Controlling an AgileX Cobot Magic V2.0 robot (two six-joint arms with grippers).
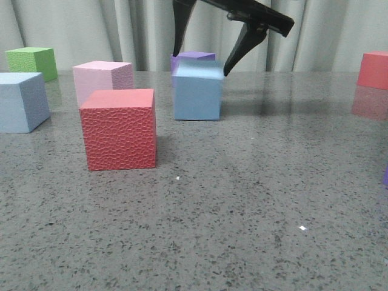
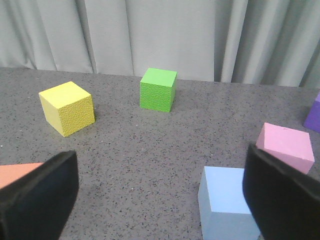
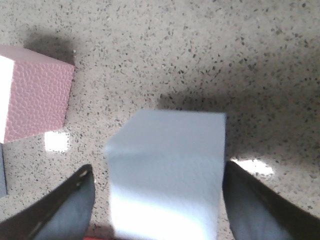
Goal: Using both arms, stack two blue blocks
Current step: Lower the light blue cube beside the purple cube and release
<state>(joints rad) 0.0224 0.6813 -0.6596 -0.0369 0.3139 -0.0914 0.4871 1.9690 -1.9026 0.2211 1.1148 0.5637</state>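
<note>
One pale blue block (image 1: 198, 91) stands mid-table behind the red cube; it also shows in the right wrist view (image 3: 167, 170). My right gripper (image 1: 200, 64) is open just above it, with one finger on each side of its top (image 3: 160, 210); a small gap shows beside the block. The other blue block (image 1: 21, 102) stands at the far left. In the left wrist view this block (image 2: 225, 205) lies just inside one finger (image 2: 282, 200) of my open, empty left gripper (image 2: 160, 210). The left gripper is out of the front view.
A red cube (image 1: 119, 128) stands in front, a pale pink cube (image 1: 103, 82) behind it, a green cube (image 1: 33, 60) far left, a purple cube (image 1: 194, 57) behind the middle block. Another red cube (image 1: 373, 70) is far right. A yellow cube (image 2: 67, 107) shows in the left wrist view.
</note>
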